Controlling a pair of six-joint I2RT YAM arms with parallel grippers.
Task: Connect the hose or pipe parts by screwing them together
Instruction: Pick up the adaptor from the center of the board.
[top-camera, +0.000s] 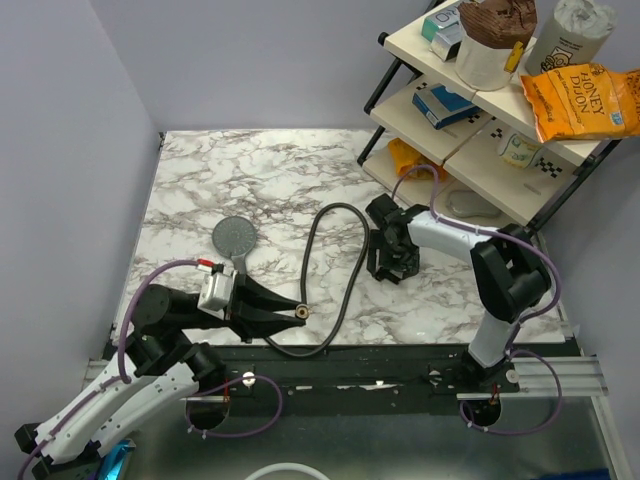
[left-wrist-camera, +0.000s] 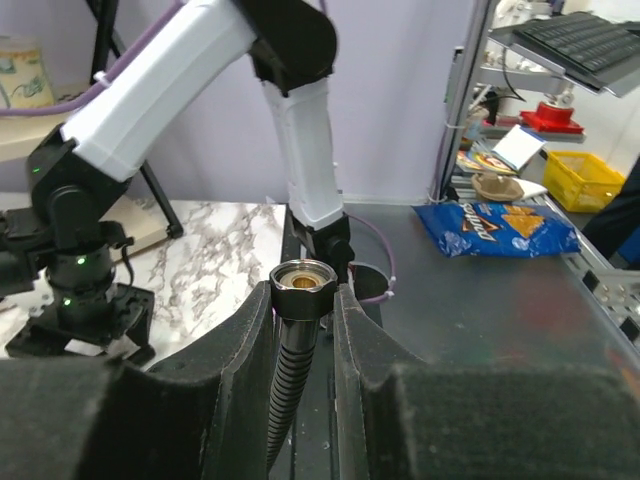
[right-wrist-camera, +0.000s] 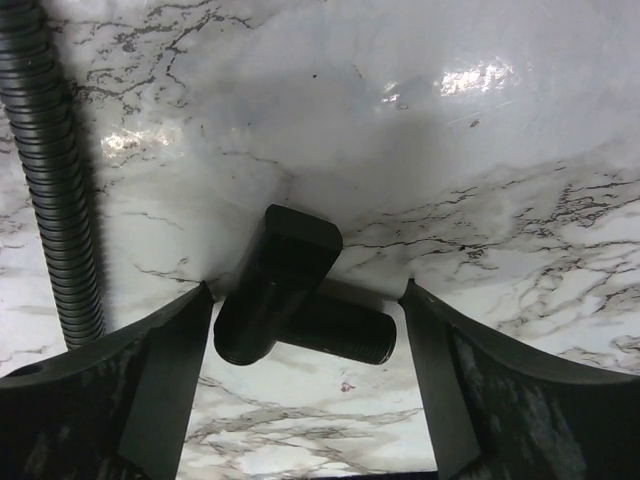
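The black flexible hose (top-camera: 330, 280) loops across the marble table (top-camera: 260, 170). Its end nut (left-wrist-camera: 303, 288), brass inside, is pinched between the fingers of my left gripper (left-wrist-camera: 305, 295), which is shut on it near the table's front edge (top-camera: 292, 312). The dark grey shower head (top-camera: 235, 238) lies face up just behind the left wrist, its handle running under it. My right gripper (right-wrist-camera: 307, 300) points down at the table, open, with a black elbow fitting (right-wrist-camera: 285, 275) with a threaded end lying loose between its fingers. A stretch of hose (right-wrist-camera: 55, 180) passes to its left.
A shelf rack (top-camera: 470, 150) with food packs and an orange chip bag (top-camera: 585, 100) stands at the back right, close behind the right arm. Purple walls close off the left and back. A blue chip bag (left-wrist-camera: 495, 228) lies on the dark bench beyond the table.
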